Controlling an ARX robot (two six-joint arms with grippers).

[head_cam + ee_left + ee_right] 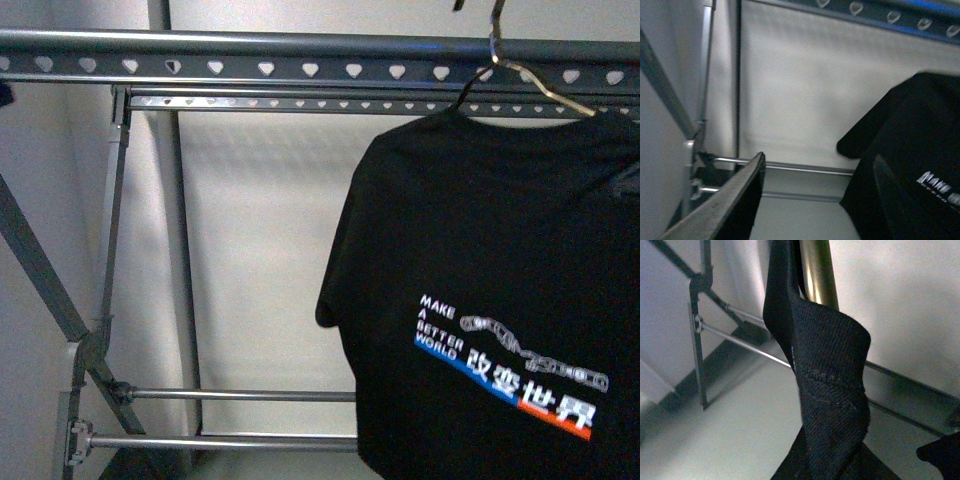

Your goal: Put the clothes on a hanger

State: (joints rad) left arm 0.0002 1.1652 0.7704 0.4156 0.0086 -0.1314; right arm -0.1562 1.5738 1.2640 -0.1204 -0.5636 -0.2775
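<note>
The black T-shirt (500,280) with a slanted white, blue and orange print hangs on a metal wire hanger (520,75) at the right of the front view, just below the grey top rail (250,45) of the drying rack. My right gripper is shut on the hanger; in the right wrist view a brass-coloured bar of the hanger (817,270) and the shirt's knit collar (830,390) fill the frame and hide the jaws. My left gripper (815,200) is open and empty, with one finger (735,200) left of the shirt (910,160) and the other dark against its hem.
The grey rack has a perforated second rail (300,103), slanted side braces (45,280) at the left and two low cross rods (230,395). A pale wall stands behind it.
</note>
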